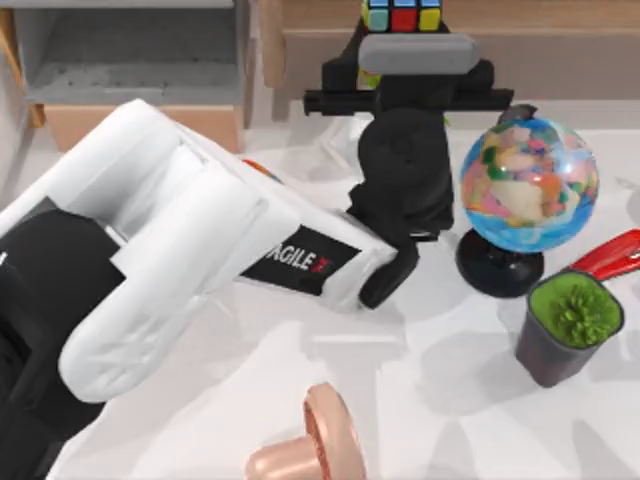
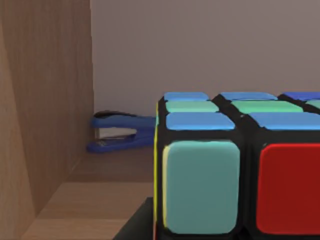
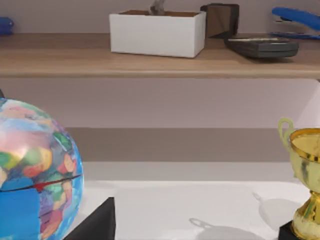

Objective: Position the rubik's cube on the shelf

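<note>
Top view: left to right, a grey cubby [image 1: 130,60] with a pale wood front stands at the far left of the table [image 1: 420,370]; its open compartment looks bare. The left arm [image 1: 190,260] reaches from the near left toward the far middle, where the shelf [image 1: 560,20] runs as a light-brown board with a duller panel beneath. The left gripper [image 1: 405,45] is at the shelf's edge, with the rubik's cube [image 1: 403,14] just beyond it, over the board; blue, red and yellow stickers face the gripper. To the right stand a globe [image 1: 528,185] on a black base, then a dark pot [image 1: 566,330] holding a green plant [image 1: 575,312], with a red stapler [image 1: 612,256] just behind it. A pink object [image 1: 315,445] lies at the near edge.

Left wrist view: the cube [image 2: 240,165] sits close to the camera on or just above the shelf board [image 2: 95,205]; whether the fingers clamp it cannot be told. A blue stapler [image 2: 120,132] lies by the shelf's wooden side wall [image 2: 45,100].

Right wrist view: the globe [image 3: 35,170], the shelf [image 3: 150,62] carrying a white box [image 3: 157,32] with something grey in it, and a gold trophy [image 3: 305,175] on the table.
</note>
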Tool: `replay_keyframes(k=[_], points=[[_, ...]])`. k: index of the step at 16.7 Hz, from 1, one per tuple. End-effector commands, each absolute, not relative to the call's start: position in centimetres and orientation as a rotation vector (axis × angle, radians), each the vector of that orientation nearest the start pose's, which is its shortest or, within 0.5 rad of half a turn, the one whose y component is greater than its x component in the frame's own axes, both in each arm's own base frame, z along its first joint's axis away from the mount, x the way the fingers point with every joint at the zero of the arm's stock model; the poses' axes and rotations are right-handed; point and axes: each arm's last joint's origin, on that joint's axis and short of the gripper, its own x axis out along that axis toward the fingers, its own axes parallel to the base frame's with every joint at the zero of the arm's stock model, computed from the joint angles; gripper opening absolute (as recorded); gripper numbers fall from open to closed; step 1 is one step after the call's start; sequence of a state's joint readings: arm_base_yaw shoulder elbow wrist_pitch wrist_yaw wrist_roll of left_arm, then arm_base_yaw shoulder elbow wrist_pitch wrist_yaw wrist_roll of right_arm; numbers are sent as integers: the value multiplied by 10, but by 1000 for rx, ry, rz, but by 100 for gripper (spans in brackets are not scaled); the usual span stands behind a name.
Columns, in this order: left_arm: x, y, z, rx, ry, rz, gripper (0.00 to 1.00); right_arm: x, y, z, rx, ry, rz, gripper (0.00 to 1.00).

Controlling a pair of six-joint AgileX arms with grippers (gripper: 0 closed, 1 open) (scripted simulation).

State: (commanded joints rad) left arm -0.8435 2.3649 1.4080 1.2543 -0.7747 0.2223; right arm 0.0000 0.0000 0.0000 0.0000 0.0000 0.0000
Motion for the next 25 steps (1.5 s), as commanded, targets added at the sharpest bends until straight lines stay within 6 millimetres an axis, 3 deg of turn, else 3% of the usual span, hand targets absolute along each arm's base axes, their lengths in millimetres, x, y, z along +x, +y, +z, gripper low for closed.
replay_keyframes(k=[4,9,11,13,17,21,25], points=[[352,-343,153,-25,-221,3,0,106,-1,160,0,0,0,100],[387,-341,199,-162,-322,80,0,106,-1,160,0,0,0,100],[403,-346,207,-164,-324,71,0,106,-1,160,0,0,0,100],[420,-349,197,-118,-292,39,0,106,-1,160,0,0,0,100],[444,-349,158,-6,-203,-16,0,106,-1,160,0,0,0,100],[445,-348,157,-2,-199,-17,0,106,-1,160,0,0,0,100],[445,-348,157,-2,-199,-17,30,106,-1,160,0,0,0,100]])
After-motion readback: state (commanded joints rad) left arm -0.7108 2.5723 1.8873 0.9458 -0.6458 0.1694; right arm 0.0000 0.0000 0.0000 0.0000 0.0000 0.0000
